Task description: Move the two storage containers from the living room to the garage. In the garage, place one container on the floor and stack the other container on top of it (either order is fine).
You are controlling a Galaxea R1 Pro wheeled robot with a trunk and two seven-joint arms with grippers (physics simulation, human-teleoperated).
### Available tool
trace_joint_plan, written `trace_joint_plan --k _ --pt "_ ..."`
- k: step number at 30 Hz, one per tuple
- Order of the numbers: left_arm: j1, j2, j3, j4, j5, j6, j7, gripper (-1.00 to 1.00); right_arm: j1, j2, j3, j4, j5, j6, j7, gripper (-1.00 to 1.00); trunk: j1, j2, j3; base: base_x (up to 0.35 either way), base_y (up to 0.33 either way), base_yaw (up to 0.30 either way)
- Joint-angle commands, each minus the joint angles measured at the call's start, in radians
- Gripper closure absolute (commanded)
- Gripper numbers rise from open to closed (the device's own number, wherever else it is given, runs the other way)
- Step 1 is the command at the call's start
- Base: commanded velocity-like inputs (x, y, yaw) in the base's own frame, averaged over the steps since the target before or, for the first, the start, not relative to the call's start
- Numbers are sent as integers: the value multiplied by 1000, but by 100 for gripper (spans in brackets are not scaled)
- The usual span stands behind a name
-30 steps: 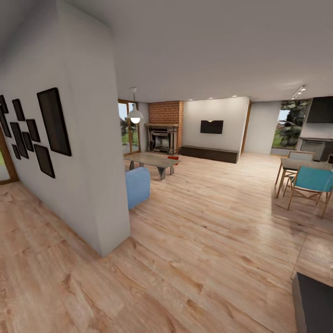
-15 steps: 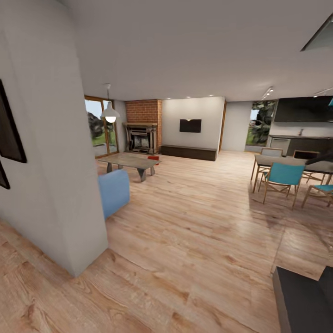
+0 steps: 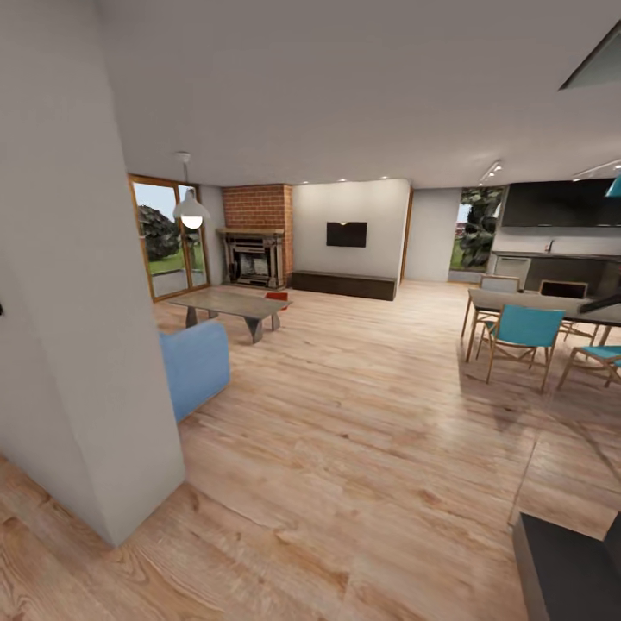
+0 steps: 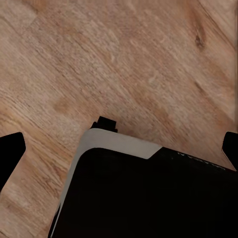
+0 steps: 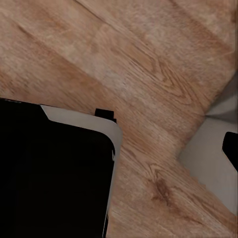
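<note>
Container (image 3: 276, 296), a small red shape, lies far ahead in the living room on the plank floor (image 3: 371, 414); a second one cannot be made out. The white wall (image 3: 78, 302) stands near left, with the blue sofa (image 3: 194, 366) behind it. The coffee table (image 3: 228, 304) stands just beside the container. The left gripper (image 4: 120, 151) has its fingertips spread wide over the floor. The right gripper (image 5: 119, 148) shows one fingertip (image 5: 231, 148), so its state cannot be told.
</note>
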Motion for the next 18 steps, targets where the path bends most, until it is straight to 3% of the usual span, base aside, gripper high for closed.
trace_joint_plan --k 1,18 --pt "-1 0 -9 0 8 -2 2 -100 -1 0 9 3 -10 -6 1 -100 1 -1 -2 323 0 0" --pt "-1 -1 -9 0 9 -5 2 -100 -1 3 2 3 -10 -10 1 -100 1 -1 -2 323 0 -9"
